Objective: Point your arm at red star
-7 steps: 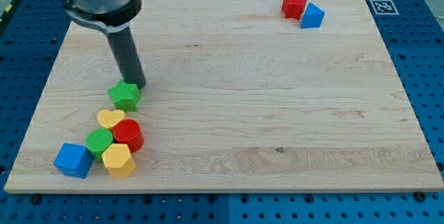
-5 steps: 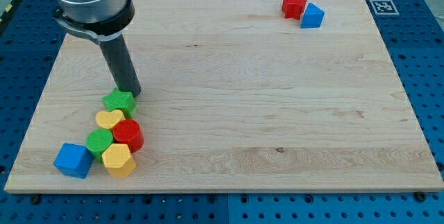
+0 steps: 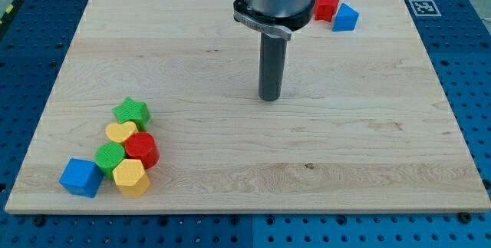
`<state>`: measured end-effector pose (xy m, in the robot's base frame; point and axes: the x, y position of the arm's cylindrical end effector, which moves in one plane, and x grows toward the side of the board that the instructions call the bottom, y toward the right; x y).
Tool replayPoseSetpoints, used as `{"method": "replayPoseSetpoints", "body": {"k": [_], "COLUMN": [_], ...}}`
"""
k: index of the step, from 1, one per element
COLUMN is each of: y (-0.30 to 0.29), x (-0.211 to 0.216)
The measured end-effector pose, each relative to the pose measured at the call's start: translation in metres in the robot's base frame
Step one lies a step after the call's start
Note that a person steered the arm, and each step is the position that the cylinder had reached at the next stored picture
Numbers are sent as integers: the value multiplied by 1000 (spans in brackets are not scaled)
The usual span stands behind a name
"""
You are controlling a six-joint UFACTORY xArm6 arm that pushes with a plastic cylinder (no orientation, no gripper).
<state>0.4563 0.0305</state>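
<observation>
My tip [image 3: 268, 98] is now sitting mid-table, having swung away from the green star block [image 3: 132, 112] and its cluster at the view's lower left. That is closing about half of the gap to the red star block [image 3: 326, 5], which is lying near the wooden table's [image 3: 368, 125] top edge, touching a blue block [image 3: 346, 18]. There are no jaws here; the bare rod is touching no block.

A pale wooden counter [image 3: 345, 148] with fine grain fills nearly the whole view, evenly lit. Around its edges runs a blue perforated base [image 3: 27, 87] dotted with holes. A black-and-white marker tag [image 3: 422, 7] sits just outside the counter's top right corner
</observation>
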Motion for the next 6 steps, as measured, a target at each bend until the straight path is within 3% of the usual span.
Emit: {"method": "replayPoseSetpoints", "body": {"k": [1,2,4,6], "y": [2,9,29,36], "x": [0,-27,-164,-196]}}
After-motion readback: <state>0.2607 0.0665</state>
